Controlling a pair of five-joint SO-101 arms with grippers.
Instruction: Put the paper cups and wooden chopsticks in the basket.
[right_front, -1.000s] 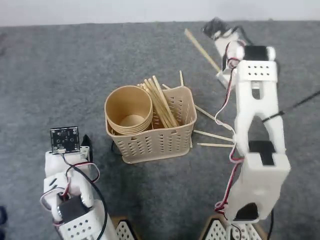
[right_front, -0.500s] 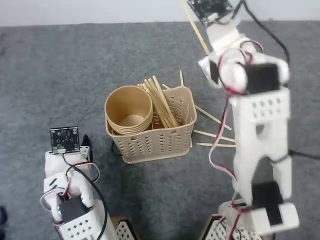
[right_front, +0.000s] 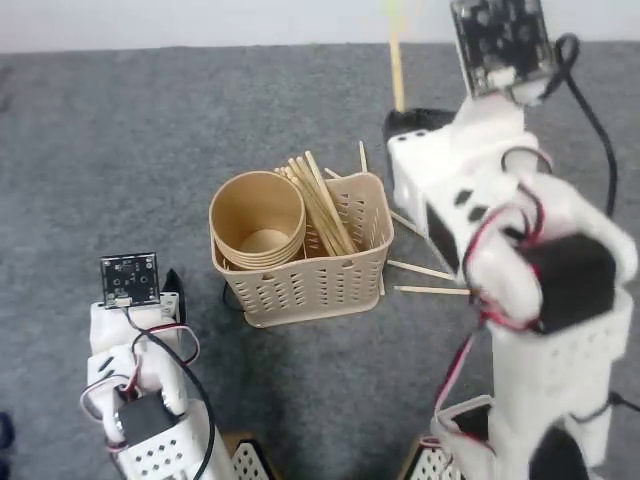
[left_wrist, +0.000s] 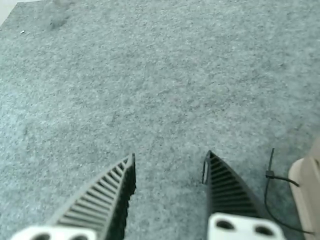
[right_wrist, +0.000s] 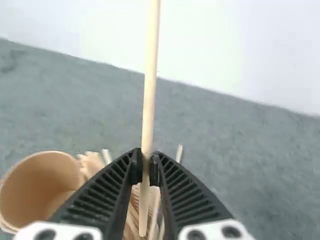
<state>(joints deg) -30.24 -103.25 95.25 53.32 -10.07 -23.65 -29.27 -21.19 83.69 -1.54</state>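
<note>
A cream slatted basket (right_front: 310, 285) stands mid-mat. It holds stacked paper cups (right_front: 257, 220) and a bundle of wooden chopsticks (right_front: 320, 200). My right gripper (right_front: 403, 116) hangs high, just right of the basket's back corner. It is shut on one chopstick (right_front: 396, 60) that sticks straight out past its tips. In the right wrist view this gripper (right_wrist: 142, 160) pinches that chopstick (right_wrist: 150, 75) right of the paper cups (right_wrist: 40, 185). My left gripper (left_wrist: 167, 167) stands open over bare mat, left of the basket (left_wrist: 307, 175).
Three loose chopsticks (right_front: 430, 290) lie on the grey mat right of the basket, partly under the right arm. A thin black tie (left_wrist: 272, 175) lies by the basket's left side. A pale wall bounds the mat's far edge.
The right arm has risen from the far right of the mat toward the camera, carrying the chopstick up beside the basket. The left arm has kept still.
</note>
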